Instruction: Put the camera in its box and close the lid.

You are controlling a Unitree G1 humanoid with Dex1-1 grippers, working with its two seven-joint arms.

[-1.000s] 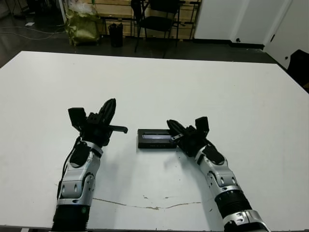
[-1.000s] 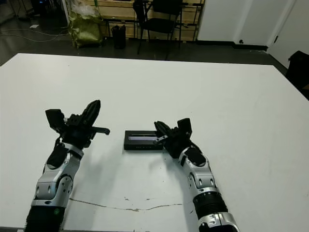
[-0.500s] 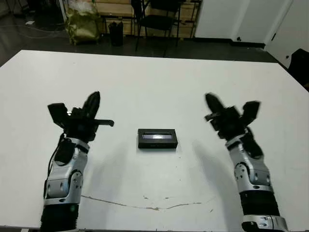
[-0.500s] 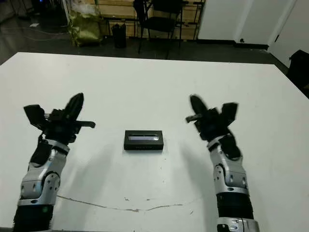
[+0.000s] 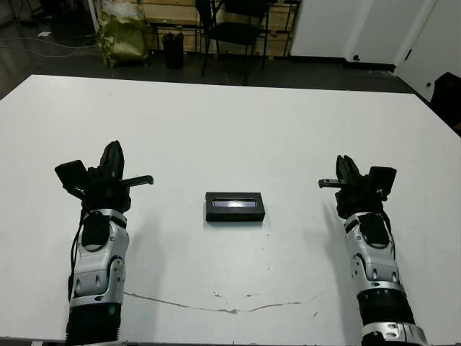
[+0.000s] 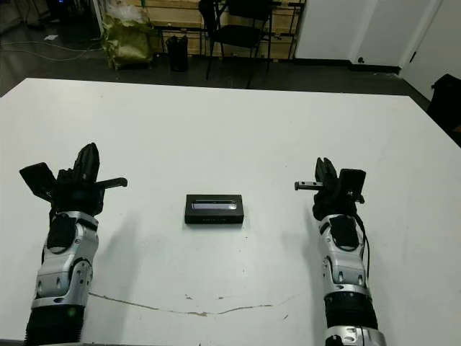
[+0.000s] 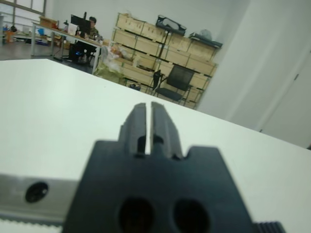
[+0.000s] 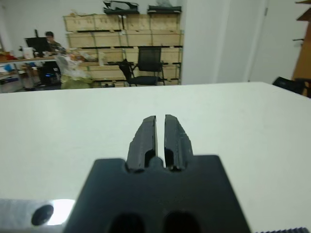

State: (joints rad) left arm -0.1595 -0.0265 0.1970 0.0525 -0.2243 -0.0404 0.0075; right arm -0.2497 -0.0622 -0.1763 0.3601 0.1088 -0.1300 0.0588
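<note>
In the middle of the white table lies the box (image 5: 235,216), low and black, with the lid (image 5: 234,201) flat on top of it, pale glossy strip facing up. The camera is out of view. My left gripper (image 5: 113,148) is held up well to the left of the box, fingers shut with nothing between them; the left wrist view shows the fingertips (image 7: 140,108) pressed close together. My right gripper (image 5: 341,161) stands about as far off to the right, also shut and holding nothing, with its fingertips (image 8: 149,119) nearly touching in the right wrist view.
A thin cracked line (image 5: 216,306) runs along the table (image 5: 238,122) near its front edge. Beyond the far edge stand a black chair (image 5: 238,29) and a yellow-green bag (image 5: 122,36). A person (image 8: 48,36) sits at a desk far behind.
Both arms have drawn away from the box. The right gripper, which was at the box's right end, swung out to the right. The left gripper moved further left.
</note>
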